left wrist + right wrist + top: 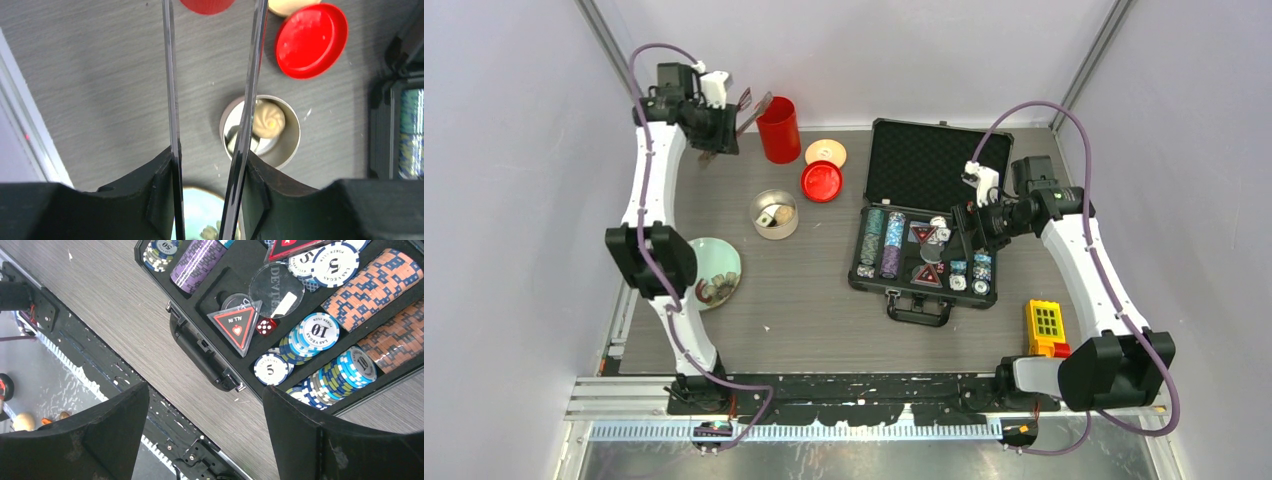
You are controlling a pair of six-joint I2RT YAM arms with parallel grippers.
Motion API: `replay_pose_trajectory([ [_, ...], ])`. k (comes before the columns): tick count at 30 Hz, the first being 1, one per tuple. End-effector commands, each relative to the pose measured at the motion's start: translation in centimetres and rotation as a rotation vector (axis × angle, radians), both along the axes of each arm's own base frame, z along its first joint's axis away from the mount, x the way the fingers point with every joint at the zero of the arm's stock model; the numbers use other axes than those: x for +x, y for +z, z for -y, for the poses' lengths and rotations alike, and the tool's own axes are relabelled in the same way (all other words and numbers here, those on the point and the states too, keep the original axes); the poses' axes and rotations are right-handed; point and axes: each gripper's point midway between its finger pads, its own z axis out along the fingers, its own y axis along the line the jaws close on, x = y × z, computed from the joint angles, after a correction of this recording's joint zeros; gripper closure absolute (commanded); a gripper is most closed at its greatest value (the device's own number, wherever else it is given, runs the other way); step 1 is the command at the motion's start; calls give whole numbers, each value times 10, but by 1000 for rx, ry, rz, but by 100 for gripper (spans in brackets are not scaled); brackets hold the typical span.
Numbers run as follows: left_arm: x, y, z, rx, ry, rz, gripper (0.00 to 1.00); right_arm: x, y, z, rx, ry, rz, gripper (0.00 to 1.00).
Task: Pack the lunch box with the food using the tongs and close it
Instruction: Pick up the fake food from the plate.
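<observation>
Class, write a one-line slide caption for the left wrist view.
Left pincer grips the tongs; beyond them, the steel lunch box holds a beige dumpling.

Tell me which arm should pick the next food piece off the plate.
Left. The left gripper holds the tongs, and the plate lies on that arm's side. The right gripper is open and empty, over the poker case.

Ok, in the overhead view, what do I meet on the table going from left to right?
Plate → lunch box → red lid → poker case → yellow block.
</observation>
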Motion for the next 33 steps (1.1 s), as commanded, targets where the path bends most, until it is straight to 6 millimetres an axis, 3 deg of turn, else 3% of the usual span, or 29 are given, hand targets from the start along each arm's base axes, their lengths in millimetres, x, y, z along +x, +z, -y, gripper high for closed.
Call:
replay_pose_trajectory([
  [1, -48, 38, -19, -15, -20, 21, 55, -2, 25, -3, 28, 8, 69, 12],
  [7, -110, 28, -50, -53, -7, -72, 56, -6, 27, -3, 29, 10, 73, 12],
  [12, -180, 13, -70, -60, -8, -140, 55, -9, 26, -3, 33, 10, 69, 12],
  [19, -263, -20, -81, -27, -22, -244, 54, -10, 24, -5, 45, 9, 58, 12],
  [24, -299, -36, -93, -27, -28, -296, 53, -11, 26, -7, 54, 11, 61, 12],
  [33, -335, -61, -122, 54, -19, -392, 57, -13, 20, -5, 38, 31, 56, 12],
])
